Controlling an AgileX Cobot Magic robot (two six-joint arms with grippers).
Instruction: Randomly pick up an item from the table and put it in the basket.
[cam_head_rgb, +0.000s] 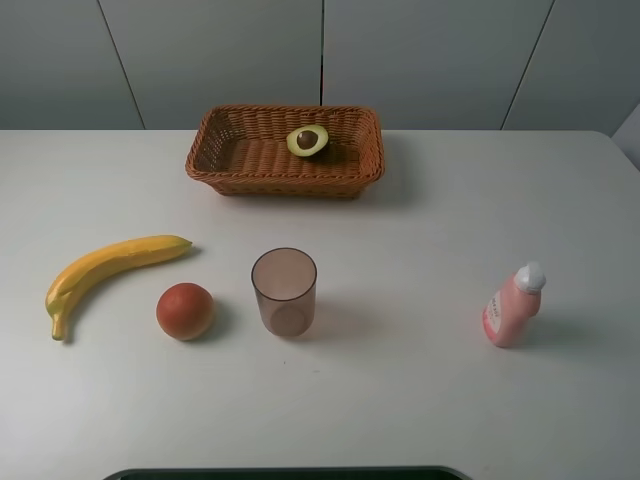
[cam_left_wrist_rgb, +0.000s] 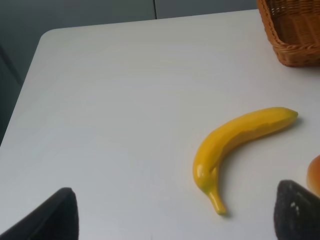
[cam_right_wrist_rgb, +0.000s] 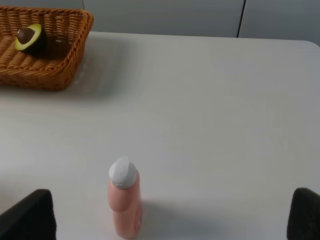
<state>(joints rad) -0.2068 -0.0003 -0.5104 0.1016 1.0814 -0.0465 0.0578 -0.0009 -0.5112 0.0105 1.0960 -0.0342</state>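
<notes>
Already the halved avocado (cam_head_rgb: 308, 140) lies inside the basket (cam_head_rgb: 215, 165), cut face up with the brown pit showing, resting toward the basket's far wall and touching nothing else. The basket sits at the far middle of the table (cam_head_rgb: 420, 260). Nearer the camera, well apart from it, the other things stand on the tabletop: a banana (cam_head_rgb: 105, 270) to the left, a round orange-red fruit (cam_head_rgb: 185, 311) near its far tip, a translucent cup (cam_head_rgb: 284, 291) upright in the middle, and a pink bottle (cam_head_rgb: 512, 306) with a white cap off to the right.

Neither arm shows in the high view. The left gripper (cam_left_wrist_rgb: 170, 215) shows two dark fingertips spread wide with only bare table and the banana between them, so it holds nothing; the right gripper (cam_right_wrist_rgb: 172, 215) is likewise spread apart and empty, looking over the pink bottle.

Judging by this, the placing is done and both arms are drawn back; nothing seems left to do.
</notes>
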